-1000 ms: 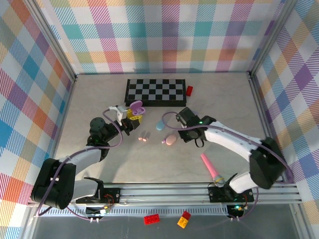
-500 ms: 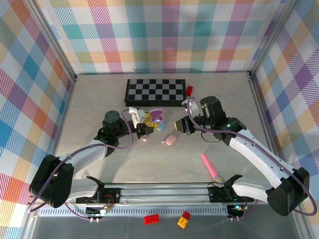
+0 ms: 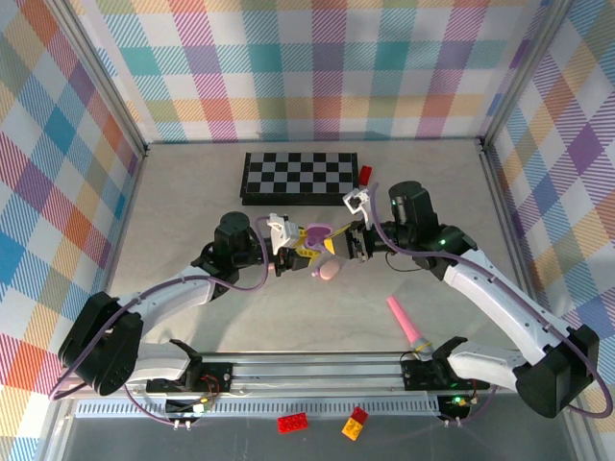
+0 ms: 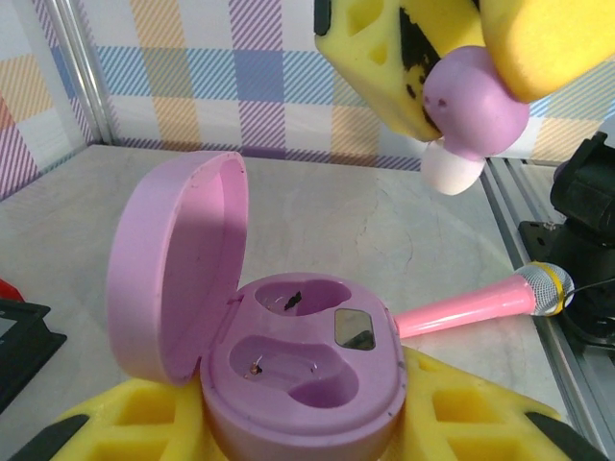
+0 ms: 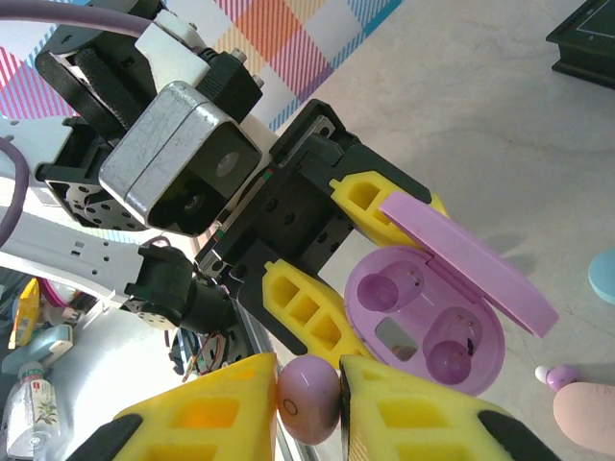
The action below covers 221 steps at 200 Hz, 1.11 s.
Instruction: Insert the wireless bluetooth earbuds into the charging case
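While the left gripper [image 3: 294, 254] is clamped tight on the base of the open lilac charging case [image 4: 298, 370], holding it near the table's middle with both wells empty, the right gripper [image 5: 309, 389] pinches a lilac earbud [image 4: 473, 108] that hangs at about one o'clock of the case in the left wrist view, apart from it. The step in hand appears to be carrying that bud over a well. It would go best with a slow descent along the well's axis, the pale tip leading, clear of the raised lid [image 4: 173, 269] at nine o'clock, and a release only once the bud is seated. Which well fits this bud cannot be told. The case is a smooth matte plastic pebble with a domed hinged lid. Its wells are glossy kidney-shaped hollows with tiny contacts, and a small mirror-like rectangle sits beside them. The bud is rounded and probably slippery. The yellow finger pads [image 5: 207, 413] are cut with open cells and look slightly yielding.
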Available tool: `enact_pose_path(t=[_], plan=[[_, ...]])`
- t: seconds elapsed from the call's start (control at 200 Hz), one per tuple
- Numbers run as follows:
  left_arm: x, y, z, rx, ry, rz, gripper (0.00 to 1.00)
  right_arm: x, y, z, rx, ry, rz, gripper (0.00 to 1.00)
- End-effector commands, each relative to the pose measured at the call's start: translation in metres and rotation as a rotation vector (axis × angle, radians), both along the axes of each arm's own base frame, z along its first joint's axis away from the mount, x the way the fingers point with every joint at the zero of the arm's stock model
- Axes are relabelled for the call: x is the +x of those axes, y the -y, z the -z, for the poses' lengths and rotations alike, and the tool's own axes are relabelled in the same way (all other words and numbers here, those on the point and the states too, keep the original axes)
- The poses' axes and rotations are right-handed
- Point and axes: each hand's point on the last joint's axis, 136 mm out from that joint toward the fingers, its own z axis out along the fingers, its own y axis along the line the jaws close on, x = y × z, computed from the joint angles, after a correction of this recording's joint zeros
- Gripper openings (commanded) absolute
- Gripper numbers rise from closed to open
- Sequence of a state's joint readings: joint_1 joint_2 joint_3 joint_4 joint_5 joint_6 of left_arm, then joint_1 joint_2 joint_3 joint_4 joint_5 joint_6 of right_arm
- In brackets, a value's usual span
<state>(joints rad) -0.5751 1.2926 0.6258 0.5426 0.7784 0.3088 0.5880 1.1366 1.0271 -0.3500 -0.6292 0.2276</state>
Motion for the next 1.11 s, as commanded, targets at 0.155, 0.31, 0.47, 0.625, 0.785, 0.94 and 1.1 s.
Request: enact_pose_path(t=[0.155,0.31,0.47,0.625,0.785,0.94,1.1], plan=[[-0.009,0.009,-0.018,-0.029,0.051,0.065,0.34,0.009,-0.003,-0.001,-0.001,0.023,0.006,0.22],[-0.010,0.008,-0.022,-0.040,0.056,0.066,0.34,0.014,-0.002,0.007,-0.028,0.024,0.025,0.22],[-0.012,0.008,-0.026,-0.056,0.059,0.068,0.34,0.017,-0.001,0.014,-0.047,0.017,0.037,0.22],[-0.013,0.007,-0.029,-0.060,0.064,0.068,0.34,0.018,-0.001,0.019,-0.055,0.011,0.044,0.22],[-0.013,0.006,-0.032,-0.069,0.071,0.060,0.34,0.020,-0.001,0.025,-0.070,0.002,0.049,0.22],[-0.013,0.005,-0.032,-0.070,0.072,0.056,0.34,0.020,-0.002,0.026,-0.067,-0.012,0.046,0.22],[-0.012,0.005,-0.033,-0.073,0.073,0.052,0.34,0.020,-0.002,0.028,-0.071,-0.025,0.046,0.22]])
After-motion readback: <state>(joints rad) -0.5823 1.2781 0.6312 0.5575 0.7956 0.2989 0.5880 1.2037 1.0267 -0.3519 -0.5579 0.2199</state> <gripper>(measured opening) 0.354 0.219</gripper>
